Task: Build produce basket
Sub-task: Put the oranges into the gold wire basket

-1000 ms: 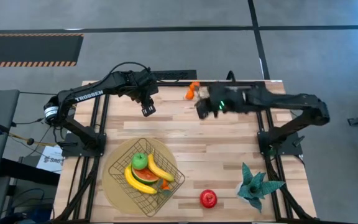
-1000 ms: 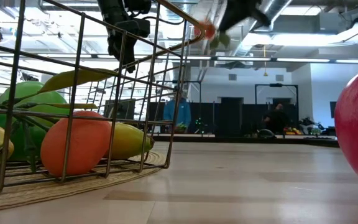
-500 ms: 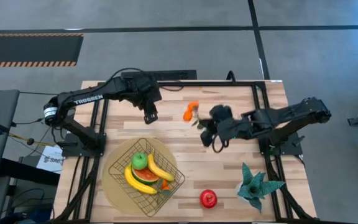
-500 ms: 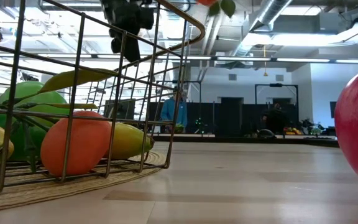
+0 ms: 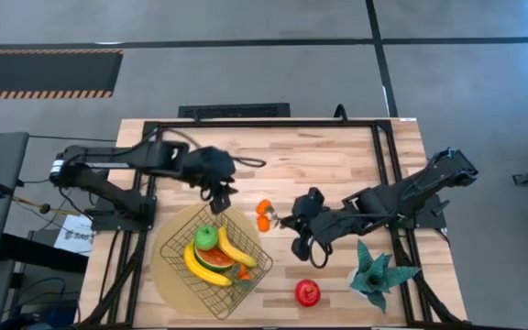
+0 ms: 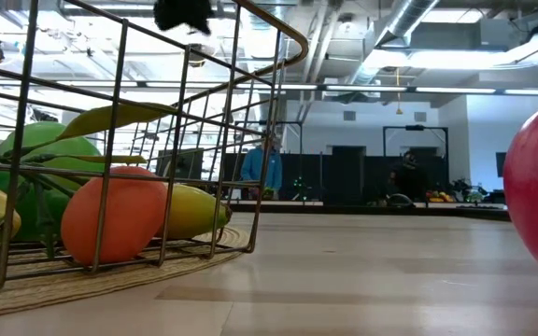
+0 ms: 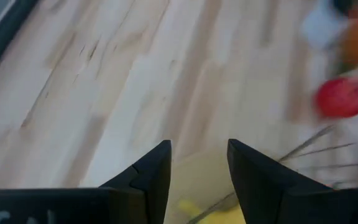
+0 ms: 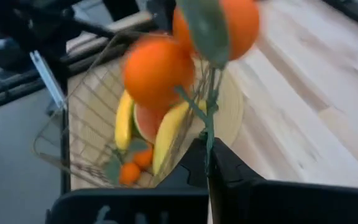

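Since the earlier frame both arms have swung down toward the lower middle of the high view, the right gripper [image 5: 280,220] carrying the 2 leafy oranges [image 5: 264,214] from the upper centre to just right of the basket [image 5: 211,247]. At left centre the left gripper [image 5: 220,198], fingers [image 7: 148,177] parted and holding nothing, hangs over the basket's upper rim, where 2 bananas [image 5: 236,250] and a green apple [image 5: 207,238] lie. Right of centre, the right gripper is clamped on the oranges' green stem [image 8: 209,121], the fruit dangling beside the basket's right rim; the red fruit [image 5: 307,292] sits lower on the table [image 5: 337,165].
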Robot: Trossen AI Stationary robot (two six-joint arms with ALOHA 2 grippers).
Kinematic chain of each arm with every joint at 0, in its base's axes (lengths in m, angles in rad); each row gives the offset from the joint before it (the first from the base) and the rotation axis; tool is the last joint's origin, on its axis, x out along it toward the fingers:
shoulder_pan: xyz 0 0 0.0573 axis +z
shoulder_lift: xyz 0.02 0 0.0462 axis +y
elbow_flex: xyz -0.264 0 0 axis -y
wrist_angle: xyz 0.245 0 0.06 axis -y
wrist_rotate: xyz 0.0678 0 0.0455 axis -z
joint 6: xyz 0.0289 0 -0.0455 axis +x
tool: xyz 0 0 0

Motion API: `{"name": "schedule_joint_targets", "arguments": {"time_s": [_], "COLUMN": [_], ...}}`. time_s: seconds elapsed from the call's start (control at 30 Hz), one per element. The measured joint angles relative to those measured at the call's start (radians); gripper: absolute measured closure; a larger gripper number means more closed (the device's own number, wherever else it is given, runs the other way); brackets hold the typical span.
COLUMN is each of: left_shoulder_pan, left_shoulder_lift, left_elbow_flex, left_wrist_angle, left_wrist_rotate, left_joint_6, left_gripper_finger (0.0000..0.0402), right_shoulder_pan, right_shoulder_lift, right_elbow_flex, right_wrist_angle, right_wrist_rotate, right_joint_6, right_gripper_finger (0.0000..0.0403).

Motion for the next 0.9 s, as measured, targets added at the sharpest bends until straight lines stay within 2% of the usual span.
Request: {"name": "schedule_joint_targets", "arguments": {"time_s": [0.23, 0.43, 0.57, 0.77, 0.9], "left_shoulder_pan": [-0.205, -0.305, -0.33, -0.308, -0.288], "left_shoulder_lift": [-0.049, -0.06, -0.057, -0.056, -0.056], "left_elbow_flex": [0.0, 0.001, 0.0, 0.0, 0.0], "left_wrist_angle": [0.261, 0.402, 0.41, 0.405, 0.395], "left_wrist_rotate": [-0.035, -0.075, -0.096, -0.127, -0.264], "left_joint_6": [-0.019, 0.048, 0.111, 0.251, 0.333], "left_gripper_finger": [0.0258, 0.0258, 0.0258, 0.0258, 0.0258], "right_shoulder_pan": [-0.01, -0.022, -0.045, -0.07, -0.084], "right_shoulder_lift": [0.053, 0.054, 0.054, 0.07, 0.08], "right_elbow_flex": [0.059, 0.101, 0.105, 0.106, 0.109], "right_wrist_angle": [0.065, 0.066, 0.062, 0.048, 0.064], "right_wrist_rotate": [-0.037, -0.043, -0.049, -0.052, -0.05], "right_joint_6": [-0.09, -0.138, -0.14, -0.139, -0.117], "right_gripper_finger": [0.0403, 0.0403, 0.0403, 0.0403, 0.0403]}}
